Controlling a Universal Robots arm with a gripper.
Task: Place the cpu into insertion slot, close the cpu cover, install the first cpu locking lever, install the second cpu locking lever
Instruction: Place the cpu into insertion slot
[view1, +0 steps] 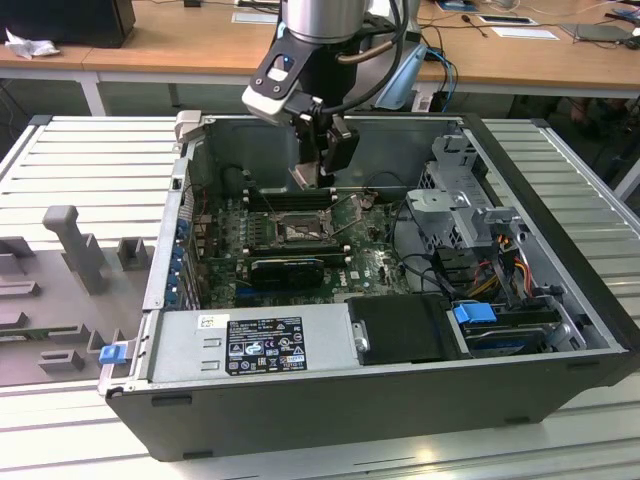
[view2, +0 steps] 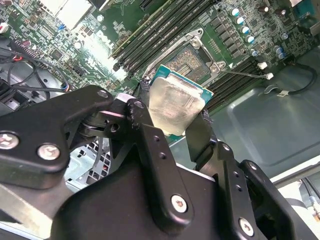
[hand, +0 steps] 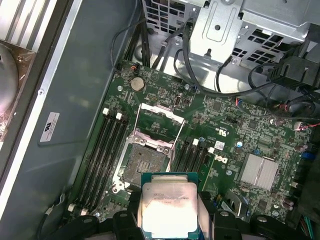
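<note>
- Where the exterior view looks down on the open computer case (view1: 300, 400) lying on the ribbed metal tabletop (view1: 90, 150), the gripper (view1: 316, 170) hangs inside the case above the motherboard (view1: 372, 258). It is over the far edge of the insertion slot (view1: 298, 232), clear of it.
- A pale flat piece, the cpu (view1: 303, 178), shows at the tips of the jaws in that view. How it tilts cannot be told from there.
- In the second wrist view, the jaws of the gripper (view2: 172, 117) are closed on the cpu (view2: 175, 102), pinching it by two opposite edges.
- Its grey metal top face is turned toward the camera. The chip is near square, so no long axis stands out; one edge faces the insertion slot (view2: 192, 62), which lies beyond it and uncovered.
- Black memory slots (view2: 150, 35) run along both sides of the socket.
- In the first wrist view, the cpu (hand: 169, 210) sits between the tips of the gripper (hand: 169, 220), grey face toward the camera, its edges turned somewhat from those of the insertion slot (hand: 145, 162) just beyond.
- The brownish pin field is bare. The cpu cover (hand: 160, 112) stands swung open on the slot's far side, toward the coin battery (hand: 137, 83).
</note>
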